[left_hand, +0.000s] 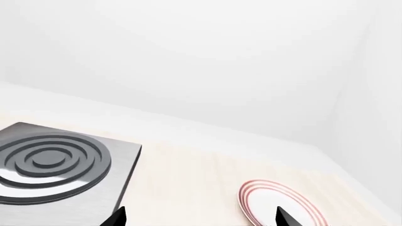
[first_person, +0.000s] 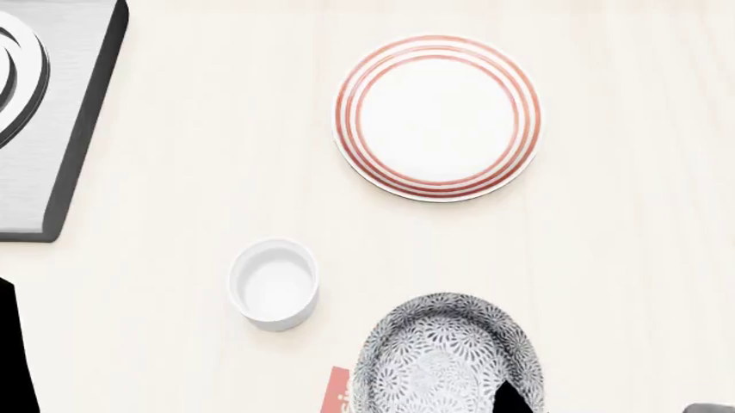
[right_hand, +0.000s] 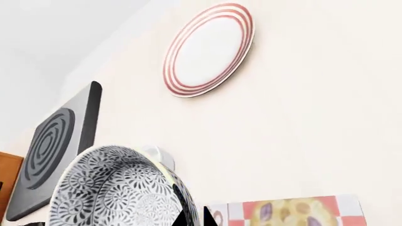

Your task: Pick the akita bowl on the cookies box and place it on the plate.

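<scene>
The akita bowl [first_person: 442,361] [right_hand: 113,190], speckled black and white, shows at the near edge of the head view. My right gripper [right_hand: 196,217] is shut on its rim, one fingertip [first_person: 511,398] inside the bowl and one outside. A corner of the red and white cookies box [first_person: 336,397] [right_hand: 295,212] shows beside and under the bowl. The plate [first_person: 436,116] [right_hand: 209,49] [left_hand: 279,205], white with red rings, lies empty farther out on the table. My left gripper [left_hand: 201,221] is open above the table, with nothing between its fingertips, between the stove and the plate.
A small plain white cup [first_person: 274,284] [right_hand: 161,155] stands left of the bowl. A grey stove plate with a dark coil burner [first_person: 46,120] [left_hand: 50,165] [right_hand: 53,146] lies at the far left. A white wall [left_hand: 201,61] rises behind the table.
</scene>
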`<state>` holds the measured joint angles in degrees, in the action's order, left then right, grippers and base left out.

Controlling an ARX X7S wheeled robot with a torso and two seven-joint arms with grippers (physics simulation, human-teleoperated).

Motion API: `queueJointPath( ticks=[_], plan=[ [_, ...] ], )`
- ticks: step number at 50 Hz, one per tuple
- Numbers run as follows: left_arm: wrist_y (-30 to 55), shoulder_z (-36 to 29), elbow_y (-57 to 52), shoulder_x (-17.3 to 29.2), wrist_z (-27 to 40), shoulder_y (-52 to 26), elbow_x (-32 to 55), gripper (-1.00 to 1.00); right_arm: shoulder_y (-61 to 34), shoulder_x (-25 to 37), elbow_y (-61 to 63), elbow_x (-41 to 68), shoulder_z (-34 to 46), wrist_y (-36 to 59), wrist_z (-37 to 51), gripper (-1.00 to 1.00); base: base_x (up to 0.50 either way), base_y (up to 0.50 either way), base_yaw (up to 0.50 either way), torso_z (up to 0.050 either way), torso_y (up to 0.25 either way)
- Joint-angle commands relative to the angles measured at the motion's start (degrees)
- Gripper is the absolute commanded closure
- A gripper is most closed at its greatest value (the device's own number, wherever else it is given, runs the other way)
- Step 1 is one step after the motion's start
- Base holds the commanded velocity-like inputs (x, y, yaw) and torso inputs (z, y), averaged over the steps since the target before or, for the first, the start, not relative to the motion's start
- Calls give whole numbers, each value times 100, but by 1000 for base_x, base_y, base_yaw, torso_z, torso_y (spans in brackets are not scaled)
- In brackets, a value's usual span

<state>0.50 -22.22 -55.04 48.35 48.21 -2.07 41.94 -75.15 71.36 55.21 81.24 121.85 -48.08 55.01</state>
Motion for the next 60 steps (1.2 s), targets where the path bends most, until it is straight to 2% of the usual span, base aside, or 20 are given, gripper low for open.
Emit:
queueJointPath(
  ticks=[1,11,23,38,45,60],
  plan=[
    [8,-52,26,-16,-16,-25,-25,-100,-1161,-45,-211,1799,-430,410,-938,100,0,0,0,0,0],
    [71,-211,124,-124,-92,-72,-141,-100,-1867,-345,-1021,3210,-806,1038,-1528,100,0,0,0,0,0],
    [72,-219,144,-115,-82,-110,-112,-100,-2173,-737,-1940,4104,-1065,1431,-1797,100,0,0,0,0,0],
    [-2,-202,206,-111,-86,-108,-63,-100,-2584,-1698,-3682,5187,-1443,2222,-2251,100,0,0,0,0,0],
    [-14,-219,191,-106,-94,-107,-59,-100,-2757,-2317,-4640,5920,-1722,2696,-2411,100,0,0,0,0,0],
    [-76,-221,251,-97,-119,-95,8,-100,-2900,-3582,-6844,6646,-1932,3630,-2741,100,0,0,0,0,0]
  ],
)
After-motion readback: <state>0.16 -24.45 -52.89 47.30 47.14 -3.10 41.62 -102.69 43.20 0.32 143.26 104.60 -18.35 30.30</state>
